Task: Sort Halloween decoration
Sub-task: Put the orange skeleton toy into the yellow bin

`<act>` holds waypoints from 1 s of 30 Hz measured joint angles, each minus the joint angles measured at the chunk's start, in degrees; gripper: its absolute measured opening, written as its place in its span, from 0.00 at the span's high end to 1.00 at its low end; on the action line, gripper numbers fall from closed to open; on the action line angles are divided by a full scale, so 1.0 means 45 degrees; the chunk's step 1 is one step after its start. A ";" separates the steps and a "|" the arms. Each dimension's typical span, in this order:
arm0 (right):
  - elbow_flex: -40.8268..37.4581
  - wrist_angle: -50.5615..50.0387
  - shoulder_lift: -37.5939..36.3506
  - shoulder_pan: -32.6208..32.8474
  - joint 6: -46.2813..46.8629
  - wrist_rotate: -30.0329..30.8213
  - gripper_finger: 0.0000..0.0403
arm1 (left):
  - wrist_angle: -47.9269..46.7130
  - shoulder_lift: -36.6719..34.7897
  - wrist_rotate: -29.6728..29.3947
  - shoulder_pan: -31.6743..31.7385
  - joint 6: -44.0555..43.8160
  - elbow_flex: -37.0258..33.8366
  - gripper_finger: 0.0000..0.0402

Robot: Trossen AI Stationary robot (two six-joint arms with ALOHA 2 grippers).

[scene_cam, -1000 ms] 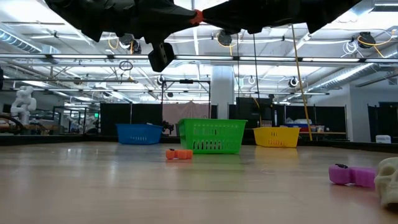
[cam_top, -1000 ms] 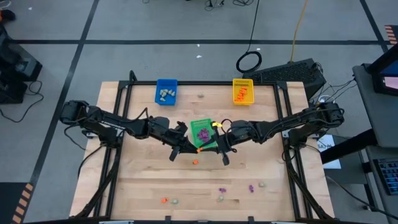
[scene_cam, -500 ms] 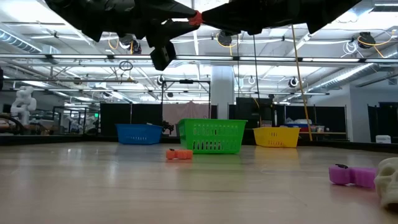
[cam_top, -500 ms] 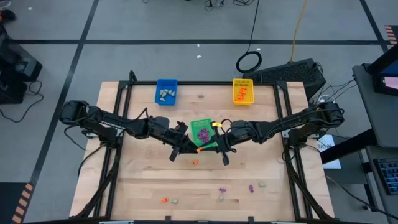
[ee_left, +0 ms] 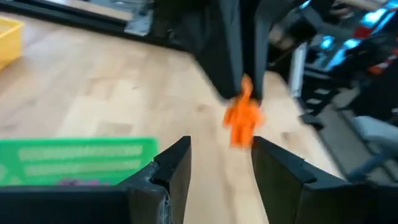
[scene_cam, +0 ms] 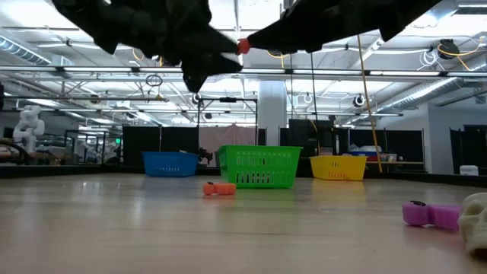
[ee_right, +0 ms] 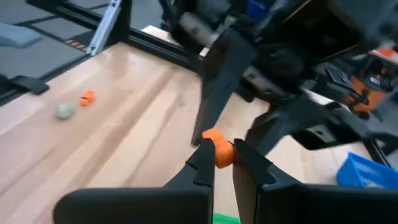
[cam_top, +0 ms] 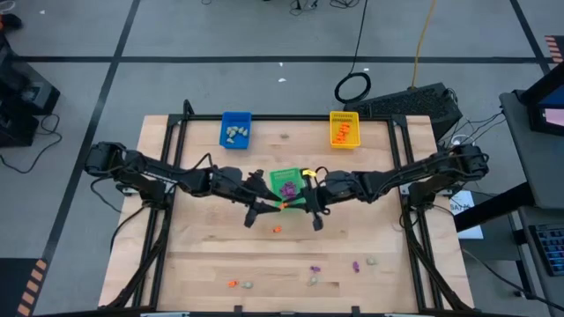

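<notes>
A small orange trinket point(ee_left: 244, 118) of the Halloween decoration hangs in the air above the table's middle, just near of the green tray point(cam_top: 285, 185). My right gripper point(ee_right: 219, 163) is shut on it. My left gripper point(ee_left: 221, 168) faces it from the table's left, open, with its fingers on either side of the trinket and apart from it. Another orange trinket point(cam_top: 277, 229) lies on the wood below. Several orange, purple and pale trinkets lie near the front edge, among them a purple one point(scene_cam: 426, 214). My right gripper pinches the orange trinket between its two fingertips point(ee_right: 204, 157), at the trinket's upper end point(ee_left: 246, 87). The fingers come from the table's right, slanting a little downward. The rest of the trinket hangs below them, clear of the table and the tray.
A blue tray point(cam_top: 235, 129) with pale pieces and a yellow tray point(cam_top: 344, 129) with orange pieces stand at the far edge. Only bare wood lies between them. The green tray holds purple pieces. Bare wood lies between the arms and the front row of trinkets.
My left gripper has opened and rolled at the wrist, letting go of the orange trinket, which stays in my right gripper's fingers. The trinket sits slightly lower than before in the low view.
</notes>
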 joint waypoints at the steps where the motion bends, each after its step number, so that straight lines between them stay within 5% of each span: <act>1: 0.0000 -0.0060 0.0000 -0.0095 0.0110 0.0022 0.97 | 0.0076 0.0000 -0.0197 0.0000 0.0100 -0.0161 0.60; 11: 0.0000 -0.1232 -0.0217 -0.1066 0.1354 0.0738 0.97 | 0.1955 0.0000 -0.1636 0.0010 0.0185 -0.1899 0.60; 17: 0.0010 -0.3125 -0.1421 -0.1782 0.1838 0.2863 0.97 | 0.2837 -0.0004 -0.2129 0.0009 0.0155 -0.2618 0.60; 30: 0.0006 -0.7336 -0.3356 -0.5752 0.3697 0.4276 0.97 | 0.4251 -0.0005 -0.3167 0.0010 0.0133 -0.3768 0.60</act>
